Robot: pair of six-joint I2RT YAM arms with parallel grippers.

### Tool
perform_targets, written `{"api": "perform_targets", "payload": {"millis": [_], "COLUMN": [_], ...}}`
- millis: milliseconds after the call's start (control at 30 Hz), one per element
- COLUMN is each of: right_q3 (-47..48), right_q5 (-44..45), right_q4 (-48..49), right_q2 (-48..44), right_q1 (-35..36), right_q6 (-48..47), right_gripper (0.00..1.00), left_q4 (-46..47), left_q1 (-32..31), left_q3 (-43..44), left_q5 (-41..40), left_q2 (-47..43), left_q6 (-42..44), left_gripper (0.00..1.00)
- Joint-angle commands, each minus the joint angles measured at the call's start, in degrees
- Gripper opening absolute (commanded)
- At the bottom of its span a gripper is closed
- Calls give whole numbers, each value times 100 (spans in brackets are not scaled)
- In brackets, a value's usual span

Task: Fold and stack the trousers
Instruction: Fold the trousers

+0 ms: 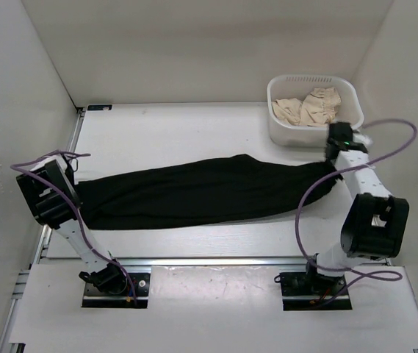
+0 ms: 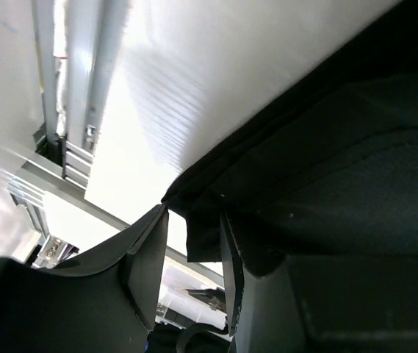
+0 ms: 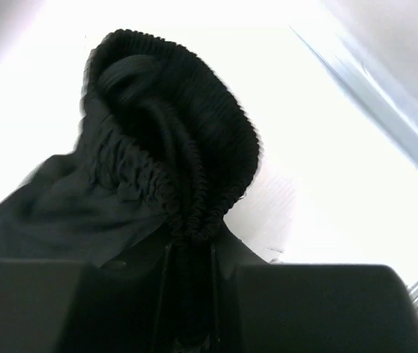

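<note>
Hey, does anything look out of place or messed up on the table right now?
Nothing stands out. The trousers lie stretched across the table, waistband bunched in the right pincer; the cloths sit crumpled inside the basket.

L arm point(image 1: 75, 237) & R arm point(image 1: 360, 175) are looking white w/ big black round joints. Thin purple cables point(image 1: 298, 224) are curling along both. Each is sitting on a black base plate point(image 1: 139, 291). A tiny green light point(image 1: 346, 135) is glowing on R arm. L gripper point(image 2: 194, 213) & R gripper point(image 3: 190, 246) are showing flat black fingers.
</note>
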Motion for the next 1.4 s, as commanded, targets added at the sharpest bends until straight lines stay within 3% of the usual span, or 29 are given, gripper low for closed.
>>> {"api": "perform_targets", "payload": {"millis": [0,67,100,167,233,267,367,400,467,600,733,867,933,967,1000,1100,1267,1367], "right_q3": [887,1160,1319,2082,2872,3798,5314,6050,6303,6233,6032,6084,6022,5961,5961,5961,5803,5146], "right_q5": [1939,2458,2765,3004,3189,3190,3268,3269,3330,3033,2095,2118,1400,1031,671,-211,-537,22], "right_q4": [-543,-1042,-1202,-1632,-1923,-2046,-2591,-2688,-2541,-2083,-1400,-1170,-776,-625,-476,-158,-97,192], "right_q2": [-497,-278,-129,555,1510,1873,3262,3761,4029,4240,4381,4434,4496,4496,4496,4373,3418,2601], "right_q1": [1811,2834,3797,5055,5719,6253,7011,7154,7400,7314,7234,7296,7296,7296,7374,7611,8042,8113], "right_q6": [-723,-417,-198,462,892,894,912,912,658,814,588,367,-88,-316,-806,-1878,-2770,-2657], "right_gripper": [0,0,0,0,0,0,0,0,0,0,0,0,14,28,56,80,90,93], "left_q4": [254,254,254,315,376,377,377,377,377,377,377,377,377,377,377,377,324,271], "left_q1": [-78,-139,-191,-192,-253,-314,-367,-368,-438,-604,-605,-605,-605,-605,-605,-605,-605,-605], "left_q3": [-227,-298,-351,-403,-457,-509,-509,-440,-387,-272,-272,-325,-325,-325,-325,-377,-377,-307], "left_q5": [617,749,801,872,872,872,872,872,872,872,872,872,872,872,872,820,767,767], "left_q2": [-179,-179,-179,-179,-179,-179,-179,-179,-231,-231,-231,-284,-284,-284,-284,-336,-389,-450], "left_q6": [-106,-106,-106,-106,-106,-106,-106,-106,-106,-106,-106,-106,-106,-106,-106,-106,-106,-106], "left_gripper": [46,45,45,45,44,44,44,44,44,44,44,44,44,44,44,44,46,47]}}
